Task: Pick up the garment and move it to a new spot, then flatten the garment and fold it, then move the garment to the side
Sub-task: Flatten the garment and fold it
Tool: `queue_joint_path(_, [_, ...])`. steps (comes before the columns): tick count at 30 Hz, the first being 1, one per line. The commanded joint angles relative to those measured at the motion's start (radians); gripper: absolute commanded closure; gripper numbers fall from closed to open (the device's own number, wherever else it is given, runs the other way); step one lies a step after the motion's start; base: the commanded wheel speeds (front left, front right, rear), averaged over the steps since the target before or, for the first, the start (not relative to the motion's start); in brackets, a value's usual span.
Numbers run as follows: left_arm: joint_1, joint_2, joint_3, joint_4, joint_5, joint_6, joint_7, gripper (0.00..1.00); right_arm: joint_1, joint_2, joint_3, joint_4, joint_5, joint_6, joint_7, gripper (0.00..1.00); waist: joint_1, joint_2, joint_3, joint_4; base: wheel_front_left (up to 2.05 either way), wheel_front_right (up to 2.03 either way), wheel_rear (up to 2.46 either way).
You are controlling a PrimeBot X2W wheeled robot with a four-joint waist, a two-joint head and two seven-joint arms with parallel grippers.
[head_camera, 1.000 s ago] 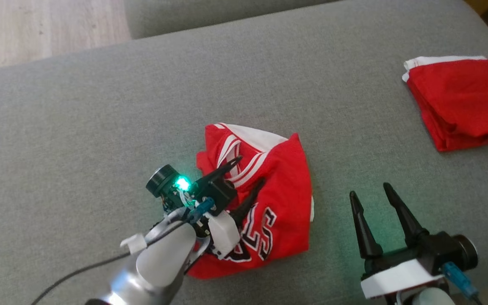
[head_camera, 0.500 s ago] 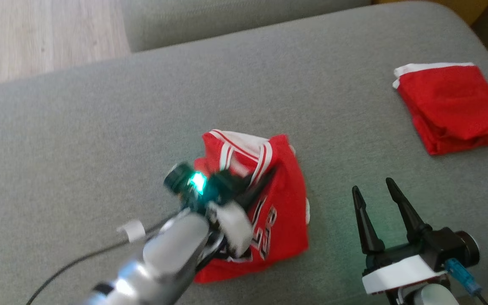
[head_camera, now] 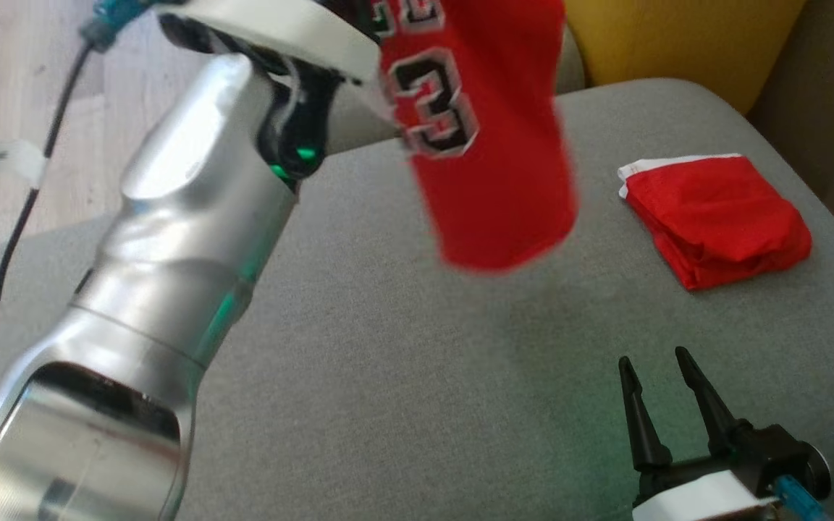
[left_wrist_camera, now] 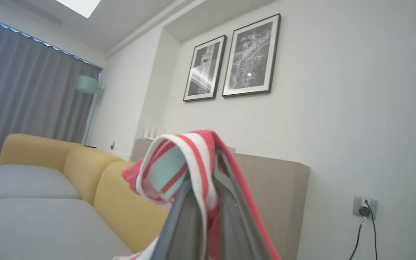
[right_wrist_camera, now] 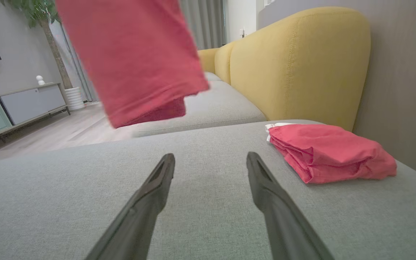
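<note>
Grey sofa seat (head_camera: 388, 376) stretches under the work, with a yellow backrest (head_camera: 677, 36) behind it. High above the seat the left gripper (left_wrist_camera: 208, 173) is clenched on the striped collar edge of the red garment (head_camera: 489, 145). The garment hangs clear of the cushion with its long axis straight down and its hem lowest. Low at the near right, the right gripper (head_camera: 652, 356) sits with its jaws spread and nothing between them. The hem lies ahead of it, to its left and well above. A folded red cloth (head_camera: 714, 217) rests apart on the right. Setting the garment down would likely bring the hem to the seat first.
</note>
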Motion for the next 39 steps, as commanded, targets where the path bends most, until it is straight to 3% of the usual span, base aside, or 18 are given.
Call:
queue_joint_path(1, [-0.001, 0.029, 0.026, 0.011, -0.010, 0.002, -0.003, 1.00, -0.025, -0.006, 0.019, -0.035, 0.003, 0.007, -0.004, 0.00, 0.0002, 0.0000, -0.006, 0.008, 0.00, 0.00, 0.00])
queue_joint_path(4, [0.064, 0.040, -0.019, 0.012, -0.013, 0.002, -0.001, 1.00, -0.019, -0.006, 0.012, -0.041, 0.004, 0.007, -0.004, 0.00, 0.0002, 0.0000, -0.006, 0.020, 0.00, 0.00, 0.00])
queue_joint_path(10, [0.457, 0.096, -0.188, -0.062, -0.080, 0.002, 0.005, 1.00, 0.005, -0.005, -0.002, -0.053, 0.003, 0.007, -0.004, 0.00, 0.0002, 0.0000, 0.012, 0.079, 0.00, 0.00, 0.00])
queue_joint_path(17, [0.794, 0.099, -0.304, -0.116, -0.134, 0.002, -0.001, 1.00, 0.012, -0.005, -0.016, -0.063, -0.012, 0.007, -0.004, 0.00, 0.0002, 0.0000, 0.032, 0.149, 0.00, 0.00, 0.00])
queue_joint_path(18, [0.808, 0.100, -0.319, -0.126, -0.130, 0.002, 0.000, 0.74, 0.013, -0.005, -0.019, -0.064, -0.009, 0.007, -0.004, 0.00, 0.0002, 0.0000, 0.034, 0.160, 0.00, 0.00, 0.00])
queue_joint_path(19, [0.813, 0.104, -0.331, -0.131, -0.118, 0.002, -0.001, 0.00, 0.014, -0.006, -0.017, -0.063, -0.009, 0.007, -0.004, 0.00, 0.0002, 0.0000, 0.035, 0.169, 0.00, 0.00, 0.00])
queue_joint_path(22, [0.808, 0.124, -0.343, -0.170, -0.092, 0.013, 0.001, 0.00, 0.015, -0.011, -0.004, -0.060, -0.010, 0.007, -0.004, 0.00, 0.0002, 0.0000, 0.034, 0.185, 0.00, 0.00, 0.00])
queue_joint_path(25, [0.787, 0.181, -0.350, -0.257, -0.064, 0.040, 0.028, 0.00, 0.013, -0.012, 0.001, -0.061, -0.010, 0.007, -0.004, 0.00, 0.0002, 0.0000, 0.036, 0.188, 0.00, 0.00, 0.00])
queue_joint_path(34, [0.561, 0.494, -0.284, -0.644, -0.036, 0.097, 0.309, 0.00, -0.008, -0.022, 0.014, -0.066, -0.015, 0.007, -0.004, 0.00, 0.0002, 0.0000, 0.075, 0.167, 0.00, 0.00, 0.00])
queue_joint_path(36, [0.476, 0.526, -0.261, -0.667, -0.028, 0.095, 0.364, 0.00, -0.026, -0.026, 0.016, -0.067, -0.016, 0.007, -0.004, 0.00, 0.0002, 0.0000, 0.101, 0.156, 0.00, 0.00, 0.00])
queue_joint_path(39, [0.358, 0.531, -0.252, -0.627, -0.021, 0.070, 0.440, 0.00, -0.060, -0.029, 0.027, -0.069, -0.018, 0.007, -0.004, 0.00, 0.0002, 0.0000, 0.146, 0.131, 0.00, 0.00, 0.00])
